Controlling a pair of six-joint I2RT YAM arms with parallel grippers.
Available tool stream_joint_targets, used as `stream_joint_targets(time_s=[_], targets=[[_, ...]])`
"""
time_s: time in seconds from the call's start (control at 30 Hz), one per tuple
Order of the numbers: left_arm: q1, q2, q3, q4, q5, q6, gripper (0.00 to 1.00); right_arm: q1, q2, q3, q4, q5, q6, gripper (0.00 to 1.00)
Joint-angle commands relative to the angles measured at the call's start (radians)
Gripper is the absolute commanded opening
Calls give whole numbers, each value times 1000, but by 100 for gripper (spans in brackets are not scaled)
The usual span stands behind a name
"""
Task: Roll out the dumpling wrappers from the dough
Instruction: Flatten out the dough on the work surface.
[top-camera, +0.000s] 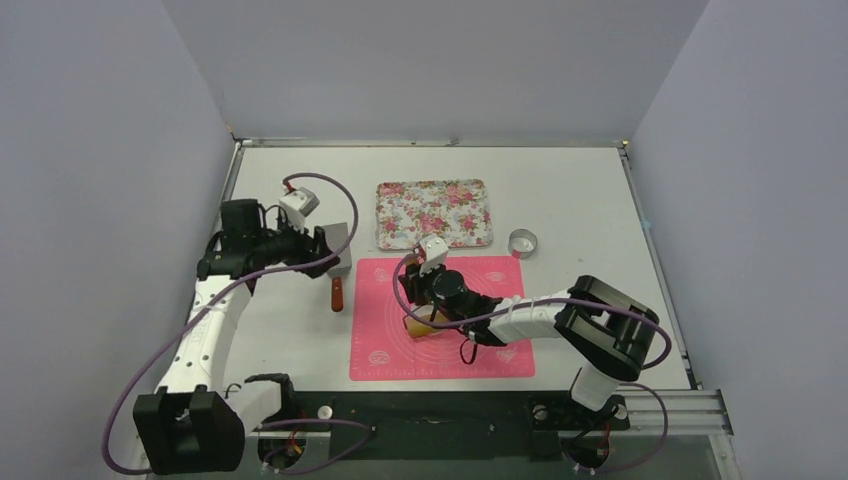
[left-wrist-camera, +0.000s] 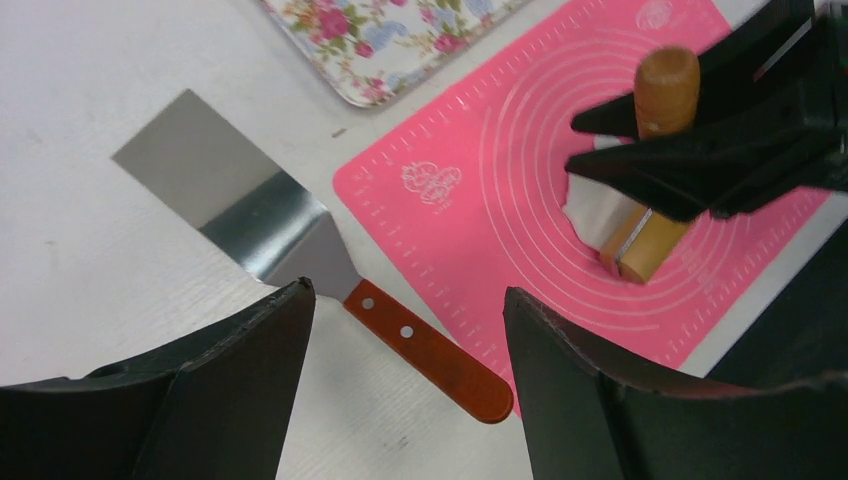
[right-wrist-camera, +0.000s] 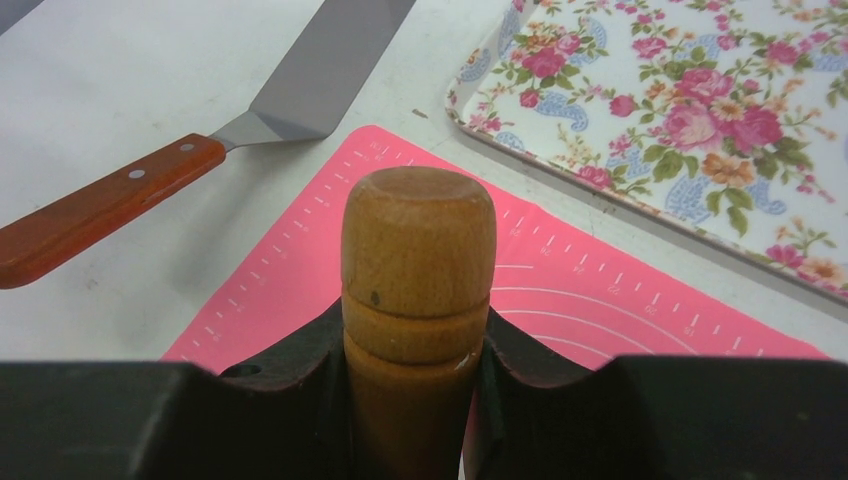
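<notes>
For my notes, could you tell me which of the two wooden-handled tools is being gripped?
The rolling pin, clamped in the right gripper over the pink mat; the spatula lies free on the table.

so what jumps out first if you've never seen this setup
The bright pink mat in the middle of the table grabs the eye first, with the right gripper over it, clamped on a wooden rolling pin. Behind the mat sits a floral tray, and to its left a steel spatula lies near the open left gripper.
</notes>
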Motion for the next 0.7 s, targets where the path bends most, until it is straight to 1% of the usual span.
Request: stream_joint_targets(time_s=[0.0,0.03,0.1,0.23,0.33,0.53,0.67], targets=[[-97,37,-45,-80,58,219,68,-50,-49,71,-80,10,-114,0],[-129,42,-59,-84,46,255,68,-64,-39,77,-78,3,-114,0],[-148,52,-74,-72,59,282,68,-82,-19,82,-63,1,-113,0],[-152,37,-77,-57,137,287,68,-88,16,68,-26,-19,-93,0],[-154,24,-79,-79,191,298,68,-72,35,35,4,-19,-59,0],[-154,6,-77,-113,176,316,68,-17,19,-83,56,-13,14,0],[-154,7,-63,-120,178,317,68,-7,50,-125,125,-21,58,0]])
